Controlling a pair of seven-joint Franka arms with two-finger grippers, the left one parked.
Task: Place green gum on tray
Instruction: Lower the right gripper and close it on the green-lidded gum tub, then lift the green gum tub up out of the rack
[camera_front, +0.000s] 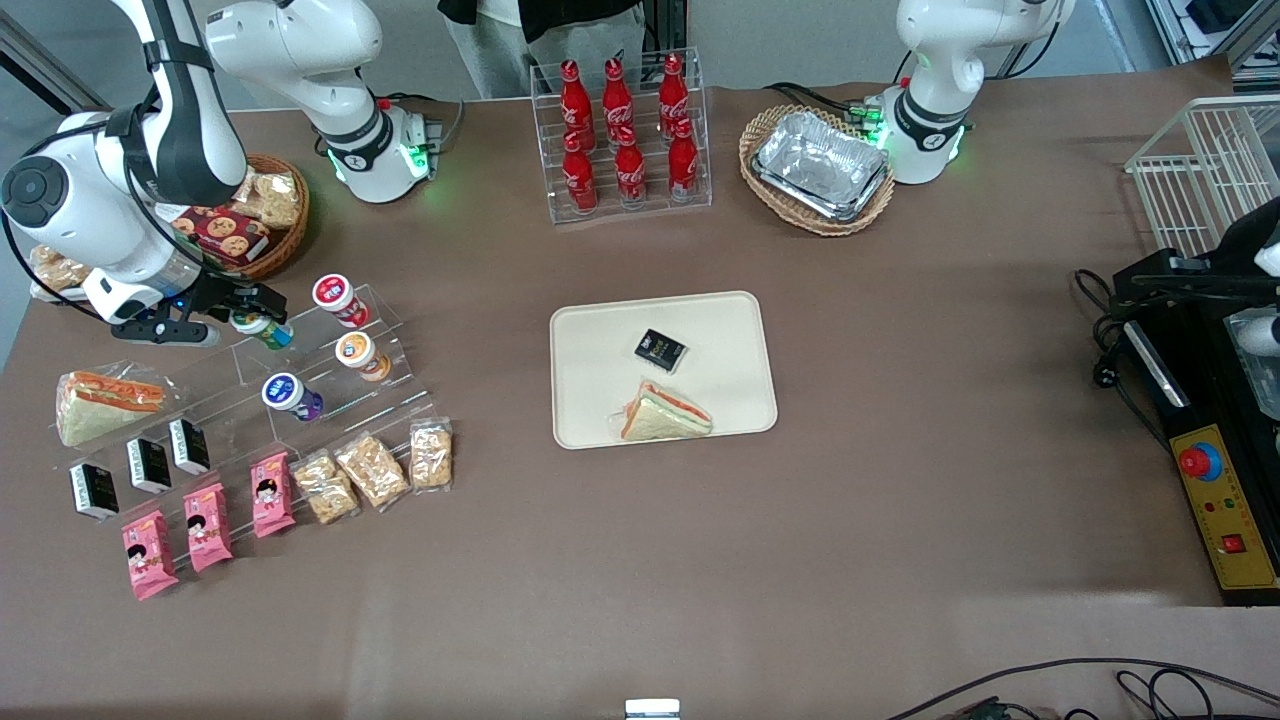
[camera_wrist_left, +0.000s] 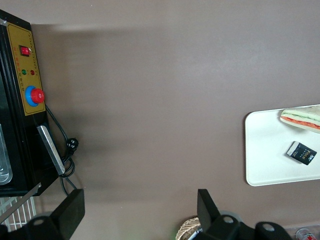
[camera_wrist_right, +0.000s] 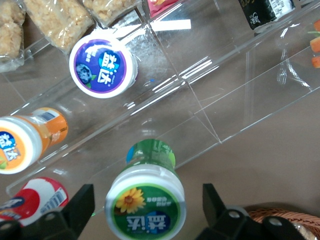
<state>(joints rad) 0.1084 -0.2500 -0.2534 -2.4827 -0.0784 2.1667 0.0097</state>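
The green gum (camera_wrist_right: 145, 202) has a white lid, green-rimmed, printed with a yellow flower on green. The tray (camera_front: 590, 335) is plain cream-beige on the brown bench (camera_front: 900, 400). The pincer (camera_front: 243, 304) beside the bottle is black.

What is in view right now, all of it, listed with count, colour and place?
green gum: 1, green-rimmed lid, on the clear stand, between the hand's fingers
other gum bottles: 3, red, orange, purple, on the clear stand
tray: 1, cream, mid-table
sandwiches: 2, one on the tray, one at the stand
black packets: 1 on the tray, 3 on the stand
pink packets: 3, nearest the front camera
rice snack bags: 3, beside the pink packets
cola bottles: 6, red, in a clear rack
foil trays: silver, stacked in a wicker basket
snack basket: 1, wicker, by the working arm
control box: 1, black and yellow, parked arm's end
hand: 1, black, open around the green gum
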